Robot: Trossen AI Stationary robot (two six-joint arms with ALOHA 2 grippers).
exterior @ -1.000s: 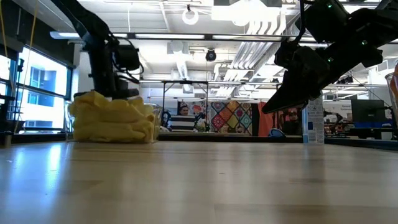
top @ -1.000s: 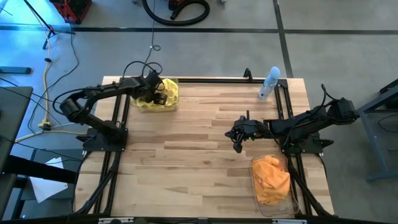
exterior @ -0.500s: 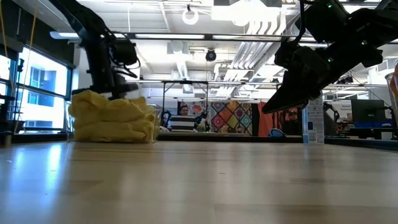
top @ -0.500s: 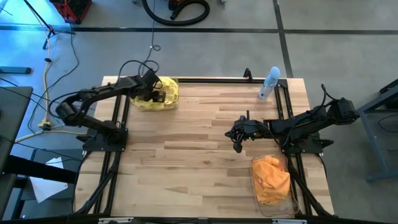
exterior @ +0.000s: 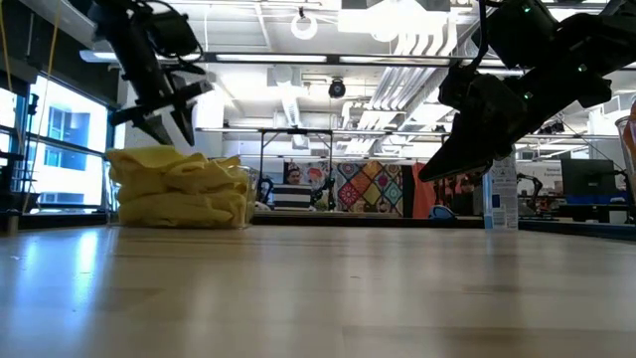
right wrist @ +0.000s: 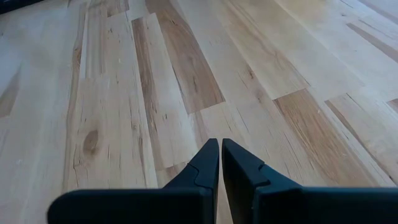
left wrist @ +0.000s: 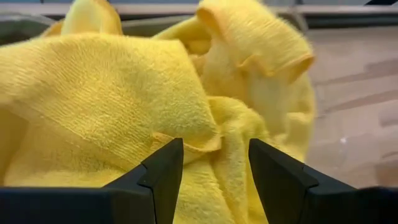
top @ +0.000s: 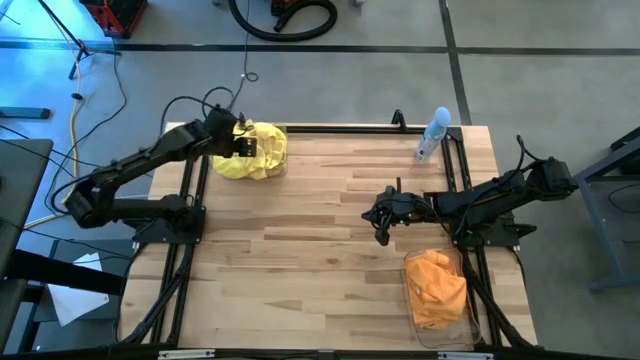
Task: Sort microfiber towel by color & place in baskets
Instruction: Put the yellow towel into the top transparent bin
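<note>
Left gripper (top: 243, 147) fingers apart, empty, just above yellow towels (top: 262, 152) heaped in far-left basket (exterior: 241, 195); right gripper (top: 382, 231) together.

A pale blue spray bottle (top: 434, 133) stands upright near the wooden table's (top: 330, 220) edge at about one o'clock; in the low view it shows (exterior: 502, 194) at three o'clock. Beyond the table, a black hose loop (top: 285, 18) lies on the grey floor at twelve o'clock. A yellow cable (top: 74, 150) trails at nine o'clock. A patterned colourful panel (exterior: 370, 189) hangs in the room behind.
</note>
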